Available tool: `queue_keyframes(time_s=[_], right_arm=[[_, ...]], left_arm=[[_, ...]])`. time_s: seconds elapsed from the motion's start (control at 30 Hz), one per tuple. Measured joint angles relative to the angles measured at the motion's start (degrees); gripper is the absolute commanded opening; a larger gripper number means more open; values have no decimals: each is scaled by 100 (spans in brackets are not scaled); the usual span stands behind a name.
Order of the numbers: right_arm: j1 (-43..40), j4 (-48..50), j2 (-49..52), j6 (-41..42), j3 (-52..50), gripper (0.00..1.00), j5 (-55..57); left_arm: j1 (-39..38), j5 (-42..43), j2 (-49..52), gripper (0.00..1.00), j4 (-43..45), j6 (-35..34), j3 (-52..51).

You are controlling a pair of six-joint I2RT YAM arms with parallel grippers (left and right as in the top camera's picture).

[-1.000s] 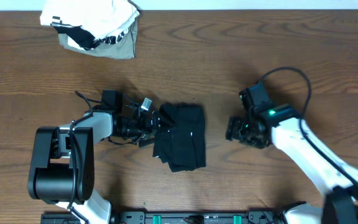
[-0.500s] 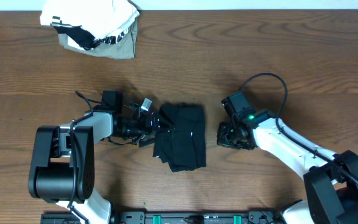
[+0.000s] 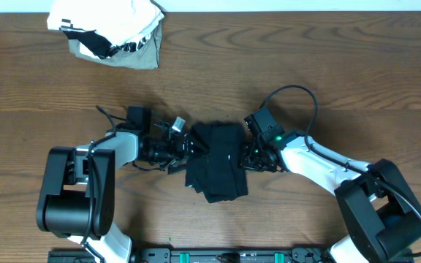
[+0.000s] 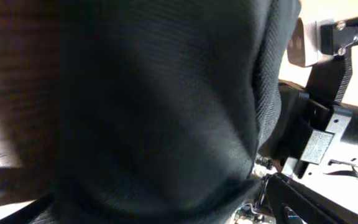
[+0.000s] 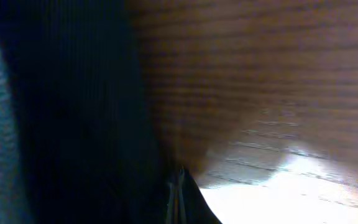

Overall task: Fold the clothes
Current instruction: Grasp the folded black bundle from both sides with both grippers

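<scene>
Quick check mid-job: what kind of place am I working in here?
Probably a robot test bench, not a home: a wood-grain table, a left arm and right arm mounted at its near edge, a black garment between them, a white-and-grey bundle aside.

clothes (image 3: 221,168): matt black knit cloth | table (image 3: 305,58): grained brown wood

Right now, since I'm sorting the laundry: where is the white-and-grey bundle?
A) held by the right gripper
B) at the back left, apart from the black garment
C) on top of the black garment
B: the bundle lies at the back left, well clear of the black garment in the middle.
</scene>
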Motion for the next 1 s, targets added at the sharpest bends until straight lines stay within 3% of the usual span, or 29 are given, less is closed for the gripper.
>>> queue_keyframes(time_s=[0.37,0.47,0.63,0.87,1.0], right_arm=[[92,39,20,26,2,4,-81],[107,44,20,26,2,4,-83],[107,42,20,26,4,5,-83],[109,39,24,26,13,6,-87],[109,42,24,26,13,6,-96]], left_arm=[[-275,-48,0,90,317,-299,-9],[-339,-111,4,78,348,-330,-9],[-358,-208,48,72,361,-356,-15],[-361,-243,59,71,378,-367,-17],[-363,-111,76,80,649,-393,-68]])
